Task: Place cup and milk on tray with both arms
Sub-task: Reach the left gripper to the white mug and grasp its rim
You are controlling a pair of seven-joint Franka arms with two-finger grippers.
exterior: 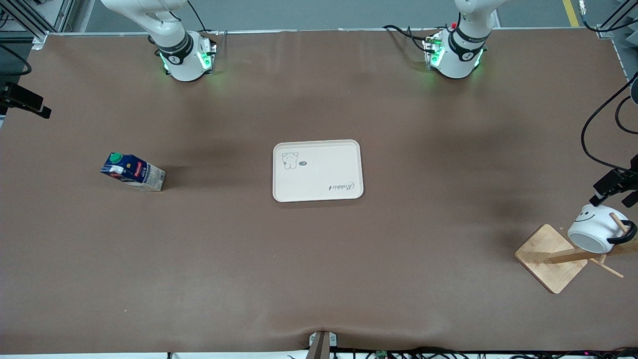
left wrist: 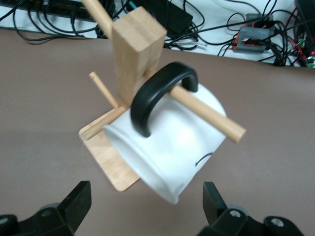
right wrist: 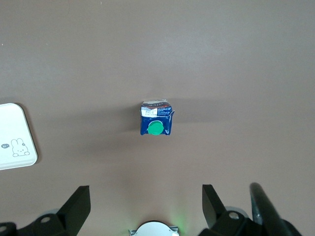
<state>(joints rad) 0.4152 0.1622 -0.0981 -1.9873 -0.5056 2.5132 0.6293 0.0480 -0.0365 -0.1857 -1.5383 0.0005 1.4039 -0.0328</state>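
Note:
The cup (exterior: 595, 229) hangs tilted by its black handle on a peg of a wooden rack (exterior: 551, 257) at the left arm's end of the table. My left gripper (exterior: 609, 188) is open and empty, just above the cup; in the left wrist view (left wrist: 146, 206) its fingers straddle the cup's (left wrist: 172, 142) rim without touching it. The milk (exterior: 132, 172) stands on the table toward the right arm's end. My right gripper (right wrist: 145, 204) is open and empty high over the milk (right wrist: 156, 118); it is at the far left edge of the front view. The tray (exterior: 317, 170) lies empty mid-table.
The rack's post (left wrist: 135, 54) and pegs (left wrist: 206, 110) stick out around the cup. Cables and black fixtures (exterior: 610, 124) hang at the table edge by the left gripper. A tray corner (right wrist: 15, 137) shows in the right wrist view.

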